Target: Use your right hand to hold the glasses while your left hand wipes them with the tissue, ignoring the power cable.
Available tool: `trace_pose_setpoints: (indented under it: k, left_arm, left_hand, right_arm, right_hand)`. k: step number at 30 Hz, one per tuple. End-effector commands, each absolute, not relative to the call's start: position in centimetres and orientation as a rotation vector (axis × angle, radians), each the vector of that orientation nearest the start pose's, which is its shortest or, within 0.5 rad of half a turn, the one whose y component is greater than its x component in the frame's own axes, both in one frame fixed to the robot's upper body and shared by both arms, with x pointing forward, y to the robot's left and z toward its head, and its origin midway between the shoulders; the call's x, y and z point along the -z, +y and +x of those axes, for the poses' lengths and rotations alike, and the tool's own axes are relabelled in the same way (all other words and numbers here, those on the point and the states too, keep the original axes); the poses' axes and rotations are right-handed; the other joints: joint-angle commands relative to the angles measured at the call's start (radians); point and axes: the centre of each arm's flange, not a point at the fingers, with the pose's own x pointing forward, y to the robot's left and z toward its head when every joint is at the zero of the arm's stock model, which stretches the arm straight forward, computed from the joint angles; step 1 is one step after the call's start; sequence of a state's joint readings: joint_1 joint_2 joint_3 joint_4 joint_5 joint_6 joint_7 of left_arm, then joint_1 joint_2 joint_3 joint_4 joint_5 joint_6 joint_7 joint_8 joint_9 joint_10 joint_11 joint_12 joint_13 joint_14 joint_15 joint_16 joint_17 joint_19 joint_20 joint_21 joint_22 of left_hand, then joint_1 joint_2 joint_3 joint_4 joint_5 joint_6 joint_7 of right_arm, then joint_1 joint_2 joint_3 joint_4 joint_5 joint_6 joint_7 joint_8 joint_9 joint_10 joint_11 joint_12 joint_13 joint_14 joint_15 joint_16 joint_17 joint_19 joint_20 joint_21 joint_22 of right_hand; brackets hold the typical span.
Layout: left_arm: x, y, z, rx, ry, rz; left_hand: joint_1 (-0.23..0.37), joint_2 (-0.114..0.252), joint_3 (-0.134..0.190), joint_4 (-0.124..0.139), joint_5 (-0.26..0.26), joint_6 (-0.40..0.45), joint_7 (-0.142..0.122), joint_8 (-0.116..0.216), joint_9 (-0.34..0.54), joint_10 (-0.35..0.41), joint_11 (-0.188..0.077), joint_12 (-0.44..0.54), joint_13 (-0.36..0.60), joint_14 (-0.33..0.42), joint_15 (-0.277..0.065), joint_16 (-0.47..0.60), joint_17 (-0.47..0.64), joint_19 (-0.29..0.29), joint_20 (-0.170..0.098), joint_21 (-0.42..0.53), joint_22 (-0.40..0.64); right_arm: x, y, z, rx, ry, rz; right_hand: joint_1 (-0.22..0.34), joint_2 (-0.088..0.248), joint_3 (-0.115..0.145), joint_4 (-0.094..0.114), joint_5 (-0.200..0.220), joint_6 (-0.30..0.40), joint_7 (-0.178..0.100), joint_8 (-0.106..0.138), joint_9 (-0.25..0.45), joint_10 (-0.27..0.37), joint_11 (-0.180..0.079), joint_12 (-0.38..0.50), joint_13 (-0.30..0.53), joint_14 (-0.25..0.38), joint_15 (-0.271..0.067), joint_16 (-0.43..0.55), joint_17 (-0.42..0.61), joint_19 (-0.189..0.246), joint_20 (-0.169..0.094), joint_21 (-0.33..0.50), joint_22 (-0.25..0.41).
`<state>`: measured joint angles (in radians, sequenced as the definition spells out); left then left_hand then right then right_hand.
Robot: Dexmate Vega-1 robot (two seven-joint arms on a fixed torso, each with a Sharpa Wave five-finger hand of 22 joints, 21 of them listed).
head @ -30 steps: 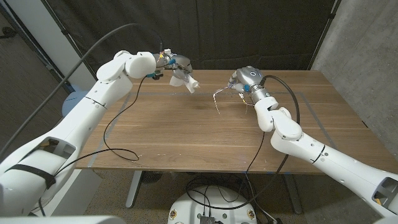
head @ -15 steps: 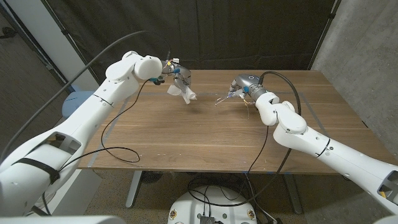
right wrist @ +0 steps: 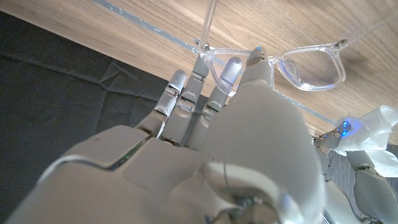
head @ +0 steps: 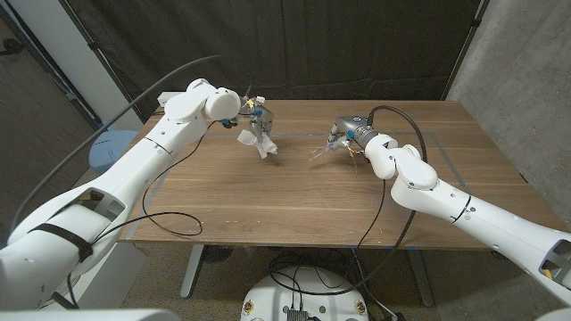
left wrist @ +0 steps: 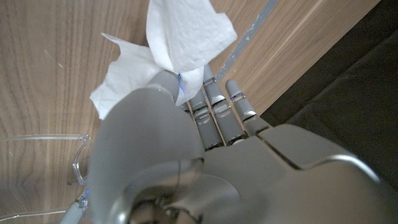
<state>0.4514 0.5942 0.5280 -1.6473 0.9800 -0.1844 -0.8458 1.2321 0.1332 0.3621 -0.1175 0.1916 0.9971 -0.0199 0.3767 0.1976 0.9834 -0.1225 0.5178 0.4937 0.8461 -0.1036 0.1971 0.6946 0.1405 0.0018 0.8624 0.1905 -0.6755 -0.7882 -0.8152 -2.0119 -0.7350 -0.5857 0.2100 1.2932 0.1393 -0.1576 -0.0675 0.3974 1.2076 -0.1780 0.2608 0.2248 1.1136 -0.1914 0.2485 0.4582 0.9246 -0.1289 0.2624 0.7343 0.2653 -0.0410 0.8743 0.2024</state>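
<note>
The clear-framed glasses (head: 322, 152) are pinched by one lens end in my right hand (head: 349, 131), above the table's far middle. In the right wrist view the fingers (right wrist: 200, 73) close on the frame of the glasses (right wrist: 312, 65), whose temples stick out. My left hand (head: 253, 112) grips a crumpled white tissue (head: 255, 141) that hangs below it, a short way left of the glasses. In the left wrist view the tissue (left wrist: 179, 42) sticks out past my fingers (left wrist: 214, 102), and the glasses (left wrist: 76, 163) show beside it.
A black power cable (head: 166, 217) loops over the left front of the wooden table (head: 294, 201). A second cable (head: 417, 134) trails along my right arm. A blue round object (head: 109, 146) stands off the table's left edge. A dark curtain hangs behind.
Both hands have come lower. The left hand brought the tissue down and slightly away from the glasses, and the right hand lowered the glasses toward the tabletop.
</note>
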Motion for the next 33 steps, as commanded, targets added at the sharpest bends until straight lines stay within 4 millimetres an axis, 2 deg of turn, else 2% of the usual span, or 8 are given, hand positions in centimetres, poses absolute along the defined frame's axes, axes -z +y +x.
trace_pose_setpoints:
  k: [1,8,12,14,16,21,23,33]
  left_arm:
    - [-10.3,16.6,61.8,0.276,-0.348,2.147]
    - [-9.5,16.3,62.2,0.268,-0.32,2.198]
    - [-9.5,16.3,62.5,0.295,-0.216,2.242]
    - [-9.6,16.4,62.7,0.318,-0.164,2.249]
    - [-9.7,16.5,62.8,0.328,-0.136,2.249]
    - [-10.4,16.8,62.0,0.29,-0.236,2.207]
    - [-10.8,17.2,61.5,0.273,-0.316,2.146]
    - [-12.5,18.5,58.7,0.129,-0.687,1.949]
  left_hand:
    - [0.0,0.0,0.003,0.002,0.008,0.008,-0.007,-0.007,0.002,0.079,-0.071,-0.01,-0.011,0.004,-0.133,0.005,-0.003,-0.001,-0.006,0.001,0.003]
    - [-0.057,-0.031,-0.013,0.028,0.009,-0.084,-0.027,-0.071,-0.001,-0.009,-0.084,-0.134,-0.099,-0.077,-0.121,-0.01,-0.056,-0.031,-0.007,-0.009,0.002]
    - [-0.175,-0.095,-0.08,0.084,0.031,-0.369,-0.06,-0.198,-0.002,-0.295,-0.039,-0.335,-0.198,-0.326,-0.067,-0.023,-0.16,-0.126,0.03,-0.05,0.0]
    - [-0.246,-0.151,-0.152,0.119,0.068,-0.617,-0.116,-0.205,0.001,-0.567,-0.006,-0.346,-0.252,-0.545,0.004,-0.027,-0.241,-0.204,0.073,-0.101,-0.004]
    - [-0.291,-0.192,-0.215,0.142,0.113,-0.807,-0.11,-0.207,0.001,-0.733,0.029,-0.343,-0.281,-0.729,0.069,-0.025,-0.3,-0.26,0.089,-0.147,-0.004]
    - [-0.393,-0.226,-0.322,0.201,0.187,-1.06,-0.1,-0.209,-0.001,-0.99,0.068,-0.343,-0.3,-0.923,0.131,-0.018,-0.376,-0.352,0.102,-0.224,-0.003]
    - [-0.495,-0.222,-0.383,0.257,0.196,-1.152,-0.106,-0.203,-0.002,-1.104,0.073,-0.341,-0.302,-0.987,0.137,-0.015,-0.4,-0.396,0.089,-0.254,0.001]
    - [-0.557,-0.188,-0.412,0.28,0.198,-1.208,-0.136,-0.196,-0.001,-1.194,0.064,-0.34,-0.302,-1.044,0.135,-0.014,-0.415,-0.451,0.087,-0.282,0.004]
  right_arm:
    - [-1.0,-14.9,57.6,-0.01,-0.478,-1.588]
    - [-0.3,-14.9,58.0,-0.019,-0.464,-1.594]
    - [0.2,-14.8,58.3,-0.02,-0.455,-1.605]
    - [0.4,-14.7,58.5,-0.024,-0.452,-1.608]
    - [0.7,-14.7,58.8,-0.027,-0.446,-1.61]
    - [1.2,-14.6,59.2,-0.02,-0.441,-1.637]
    - [1.3,-14.6,59.2,-0.011,-0.444,-1.646]
    - [1.7,-14.4,58.9,0.041,-0.467,-1.696]
  right_hand:
    - [0.005,0.007,-0.009,0.001,0.009,0.031,0.037,0.0,0.008,0.002,0.001,-0.005,0.003,-0.002,-0.11,-0.001,0.002,0.001,-0.105,0.006,0.001]
    - [0.008,0.009,-0.01,0.002,0.011,0.03,0.038,-0.001,0.009,0.0,0.001,-0.005,0.005,-0.002,-0.11,-0.003,0.001,-0.003,-0.107,0.008,0.0]
    - [0.007,0.01,-0.011,0.004,0.012,0.035,0.036,-0.001,0.006,0.004,0.001,-0.007,0.001,0.001,-0.11,-0.003,0.001,0.001,-0.105,0.011,0.0]
    - [0.008,0.009,-0.012,0.004,0.013,0.037,0.034,-0.002,0.002,0.007,0.001,-0.008,-0.003,0.003,-0.11,-0.002,0.001,0.002,-0.104,0.013,0.0]
    - [0.008,0.009,-0.012,0.004,0.014,0.038,0.033,-0.004,0.0,0.006,0.001,-0.009,-0.002,0.004,-0.11,-0.002,0.001,0.003,-0.104,0.015,-0.001]
    - [0.008,0.011,-0.013,0.006,0.015,0.038,0.027,-0.005,-0.003,0.011,0.0,-0.009,-0.003,0.007,-0.111,-0.001,0.002,0.002,-0.105,0.017,-0.001]
    - [0.007,0.013,-0.013,0.007,0.016,0.041,0.023,-0.005,-0.005,0.014,0.0,-0.008,-0.003,0.01,-0.111,0.001,0.002,0.006,-0.102,0.02,-0.001]
    - [0.007,0.013,-0.012,0.011,0.024,0.013,0.015,-0.013,-0.008,-0.009,-0.001,-0.026,-0.007,0.013,-0.109,-0.003,-0.003,0.014,-0.086,0.034,-0.002]
